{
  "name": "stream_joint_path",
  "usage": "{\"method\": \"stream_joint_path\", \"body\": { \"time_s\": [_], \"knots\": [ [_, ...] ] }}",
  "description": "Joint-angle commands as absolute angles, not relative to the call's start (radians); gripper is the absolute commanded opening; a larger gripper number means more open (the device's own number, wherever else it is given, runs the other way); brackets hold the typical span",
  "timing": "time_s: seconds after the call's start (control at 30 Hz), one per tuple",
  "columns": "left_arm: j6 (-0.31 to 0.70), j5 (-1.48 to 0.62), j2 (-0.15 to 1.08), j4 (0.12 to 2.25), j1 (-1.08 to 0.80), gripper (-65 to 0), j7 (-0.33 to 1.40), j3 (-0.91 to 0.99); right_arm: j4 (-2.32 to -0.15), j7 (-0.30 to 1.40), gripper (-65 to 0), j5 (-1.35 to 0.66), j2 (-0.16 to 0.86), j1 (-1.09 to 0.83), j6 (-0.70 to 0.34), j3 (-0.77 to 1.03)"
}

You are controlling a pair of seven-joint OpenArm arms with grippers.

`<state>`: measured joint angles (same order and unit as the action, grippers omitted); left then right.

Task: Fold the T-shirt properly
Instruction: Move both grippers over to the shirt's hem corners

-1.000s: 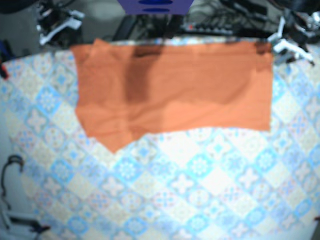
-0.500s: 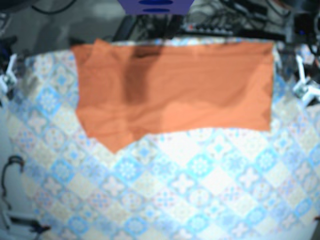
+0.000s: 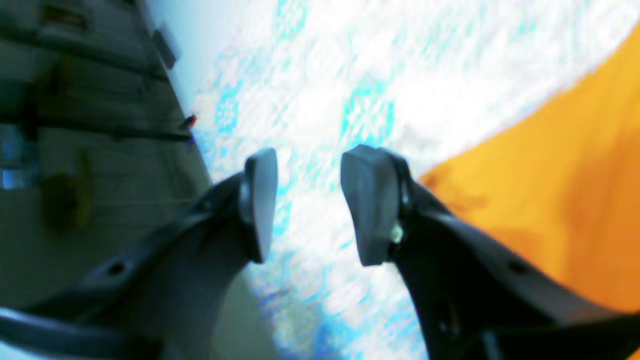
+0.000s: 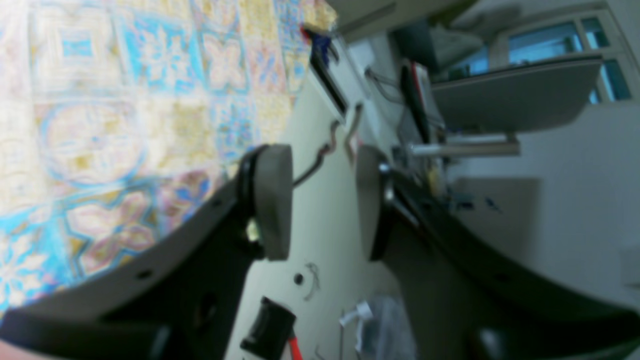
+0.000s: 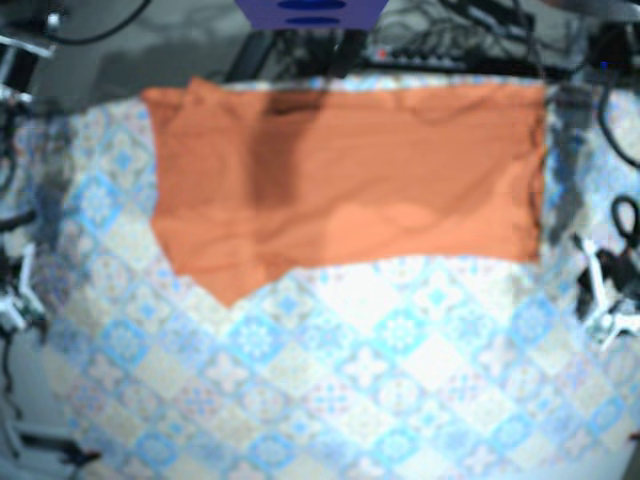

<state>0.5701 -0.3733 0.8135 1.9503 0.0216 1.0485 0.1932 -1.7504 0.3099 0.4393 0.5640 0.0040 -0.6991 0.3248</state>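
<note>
Between folds: left claw (image 3: pixel 307 205) and right claw (image 4: pixel 322 200) released, empty, at desk (image 5: pixel 400 390) sides; next, probably reaching in for orange T-shirt (image 5: pixel 350 180) corners.

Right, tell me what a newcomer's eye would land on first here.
The orange T-shirt stands out first, lying flat across the far half of the busy blue-and-yellow tablecloth. Next come the two open end effectors out at the sides. The left end effector is above the cloth beside the shirt's edge, the right end effector is at the cloth's edge, and neither holds anything.
</note>
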Motion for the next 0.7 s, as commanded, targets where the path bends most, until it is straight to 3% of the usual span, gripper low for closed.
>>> {"method": "stream_joint_path", "body": {
  "time_s": [0.0,0.33,0.67],
  "knots": [
    [0.559,-0.378,0.814,1.931,0.068,-40.4,1.069,0.185,-1.738,0.303,-44.0,0.421,0.579,0.056,-0.685,0.297],
    [0.559,-0.513,0.615,1.504,0.269,-40.5,1.139,0.171,-1.432,0.466,-44.0,0.007,0.544,0.265,-0.685,0.191],
    [0.558,-0.631,0.519,1.233,0.377,-40.5,1.216,0.211,-1.185,0.811,-44.0,-0.516,0.544,0.412,-0.687,-0.01]
  ]
}}
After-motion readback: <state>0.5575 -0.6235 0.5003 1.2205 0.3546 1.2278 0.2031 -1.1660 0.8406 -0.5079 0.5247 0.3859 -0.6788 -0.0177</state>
